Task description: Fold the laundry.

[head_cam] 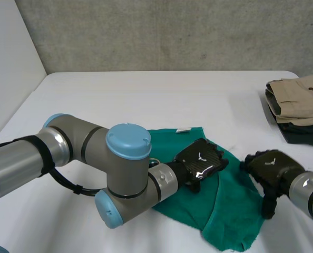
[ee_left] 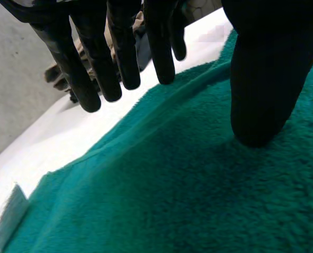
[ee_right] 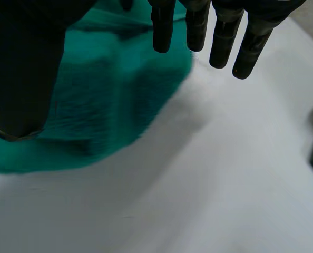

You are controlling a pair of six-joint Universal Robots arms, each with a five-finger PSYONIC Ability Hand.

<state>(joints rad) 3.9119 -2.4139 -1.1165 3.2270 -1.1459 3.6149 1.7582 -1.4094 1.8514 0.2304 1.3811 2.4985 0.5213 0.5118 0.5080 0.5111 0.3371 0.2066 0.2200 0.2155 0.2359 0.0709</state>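
left arm point(head_cam: 125, 179) is looming closest, hiding the green towel's point(head_cam: 227, 211) left part. left hand point(head_cam: 198, 161) is lying on the towel's middle, fingers straight, thumb pressing the pile. right hand point(head_cam: 270, 168) is hanging spread just beside its edge, gripping nothing. towel is looking soft, light, floppy; pinching a corner is probably suiting best.

green towel point(head_cam: 227, 211): left side hidden behind left arm point(head_cam: 119, 179) | folded clothes stack point(head_cam: 299, 103): cut by edge
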